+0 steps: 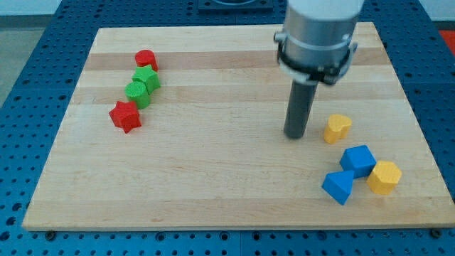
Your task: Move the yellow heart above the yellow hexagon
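The yellow heart (338,128) lies on the wooden board at the view's right. The yellow hexagon (384,177) lies lower and further right, touching the blue cube (357,161). My tip (296,135) rests on the board just left of the yellow heart, with a small gap between them. The heart is up and to the left of the hexagon, with the blue cube between them.
A blue triangular block (338,186) lies below-left of the blue cube. At the view's upper left stand a red cylinder (146,60), two green blocks (147,78) (137,93) and a red star (125,116). The board's right edge (419,135) is near the hexagon.
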Motion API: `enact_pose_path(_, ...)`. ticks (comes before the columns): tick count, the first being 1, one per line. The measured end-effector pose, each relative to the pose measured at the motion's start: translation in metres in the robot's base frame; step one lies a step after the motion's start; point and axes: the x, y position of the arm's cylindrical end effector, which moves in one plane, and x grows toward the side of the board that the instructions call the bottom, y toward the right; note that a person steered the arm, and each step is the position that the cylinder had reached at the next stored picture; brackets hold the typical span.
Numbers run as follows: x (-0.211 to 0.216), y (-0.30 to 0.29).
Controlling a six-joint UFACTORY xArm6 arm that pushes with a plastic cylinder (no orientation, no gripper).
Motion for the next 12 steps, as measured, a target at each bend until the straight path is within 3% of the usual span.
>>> enact_pose_path(1,-0.007,0.040)
enact_pose_path(5,0.015,0.106)
enact_pose_path(7,0.000,0.110)
enact_pose_path(8,-0.041,0.080)
enact_pose_path(9,-0.029,0.048)
enact_pose_path(12,0.023,0.056)
